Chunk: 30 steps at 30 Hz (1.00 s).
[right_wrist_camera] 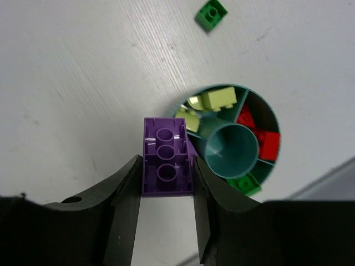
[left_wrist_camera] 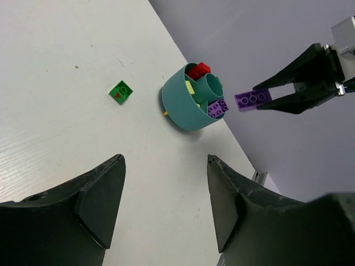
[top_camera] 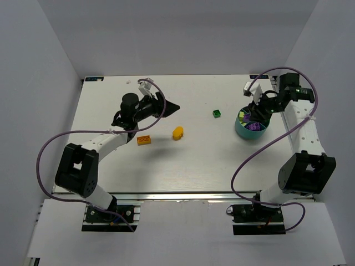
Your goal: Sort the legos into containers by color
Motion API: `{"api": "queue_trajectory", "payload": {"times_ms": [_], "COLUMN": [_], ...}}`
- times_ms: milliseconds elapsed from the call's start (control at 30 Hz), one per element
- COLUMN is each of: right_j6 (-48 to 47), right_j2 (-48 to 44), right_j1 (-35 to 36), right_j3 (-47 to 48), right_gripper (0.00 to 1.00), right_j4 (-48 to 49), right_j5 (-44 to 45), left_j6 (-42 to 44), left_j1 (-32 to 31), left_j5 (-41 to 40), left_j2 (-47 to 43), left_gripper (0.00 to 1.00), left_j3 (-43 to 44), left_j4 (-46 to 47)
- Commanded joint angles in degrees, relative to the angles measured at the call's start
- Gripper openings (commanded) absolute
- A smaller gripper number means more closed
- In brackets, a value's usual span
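The right gripper (right_wrist_camera: pixel 166 178) clamps a purple brick (right_wrist_camera: pixel 165 148) over the teal bowl's (left_wrist_camera: pixel 180 110) edge. The left gripper (left_wrist_camera: pixel 165 166) hangs with jaws apart, empty.

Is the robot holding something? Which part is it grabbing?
Yes. The right hand pinches a purple lego by its two long sides. The left hand is open, holding nothing.

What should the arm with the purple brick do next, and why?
Probably ease the right gripper down over the bowl section that has a purple brick, then let go. The held brick is purple too, and hangs close to that section.
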Motion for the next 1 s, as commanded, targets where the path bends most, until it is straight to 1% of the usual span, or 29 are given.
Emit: {"api": "queue_trajectory", "payload": {"times_ms": [0, 133, 333, 633, 733, 967], "right_j6": [-9.3, -13.1, -18.8, -21.7, -23.2, -26.8], "right_j2": [-0.8, -0.1, -0.4, 0.0, -0.8, -2.3], "right_j1": [0.1, 0.4, 2.4, 3.0, 3.0, 2.8], "right_j3": [4.6, 6.3, 5.0, 3.3, 1.8, -0.2], "right_gripper": [0.00, 0.00, 0.00, 0.00, 0.00, 0.00], "right_j4": [-3.6, -5.9, -6.8, -6.9, -6.7, -6.5], "right_j5": [6.9, 9.4, 14.4, 18.2, 21.9, 27.0], "left_j6": [2.0, 2.0, 2.1, 2.8, 3.1, 3.3], "left_j1": [0.4, 0.6, 0.7, 0.8, 0.8, 1.1], "left_j5": [0.4, 0.5, 1.1, 1.1, 1.0, 0.5], "left_j2": [-3.7, -4.5, -5.0, -6.2, -7.0, -8.5], "left_gripper": [0.70, 0.70, 0.70, 0.70, 0.70, 0.70], "left_j3": [-1.5, -2.7, -3.5, -4.6, -5.2, -6.7], "left_j4": [-2.3, -2.4, -2.5, -3.6, -4.0, -4.2]}}
